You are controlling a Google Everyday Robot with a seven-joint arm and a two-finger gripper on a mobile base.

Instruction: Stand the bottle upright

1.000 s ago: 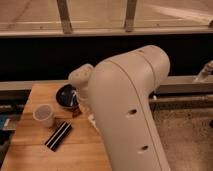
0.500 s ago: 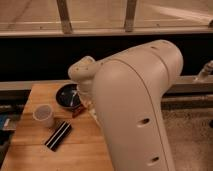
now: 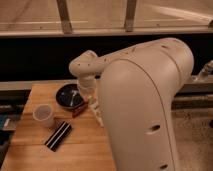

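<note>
**A:** ok so what's different from a second ago?

**B:** Mostly the arm. The big cream-white arm shell (image 3: pixel 145 100) has swung up and out toward the right of the frame, and its rounded joint (image 3: pixel 84 64) sits higher than before. Nothing on the wooden worktop (image 3: pixel 80 150) has budged.

**A:** and the pincer?

**B:** The pincer (image 3: pixel 93 106) hangs under that joint, left of centre, just right of the round black bowl (image 3: pixel 69 96). It's clenched. Can't tell whether anything is actually between the fingers.

**A:** where's the bottle then?

**B:** I think the small slim cream-white plastic bottle (image 3: pixel 98 118) is the pale shape right at the pincer's tip, tucked against the edge of the shell. It's half hidden, so I can't say if it's lying or tilted.

**A:** other stuff?

**B:** A translucent white cup (image 3: pixel 44 115) stands upright lower left of the bowl. A flat black-and-white striped block (image 3: pixel 58 135) lies diagonally below the cup. There's also a small reddish-brown thing (image 3: pixel 78 111) just beside the bowl's lower right rim. The shell blocks only the far right part of the worktop.
</note>
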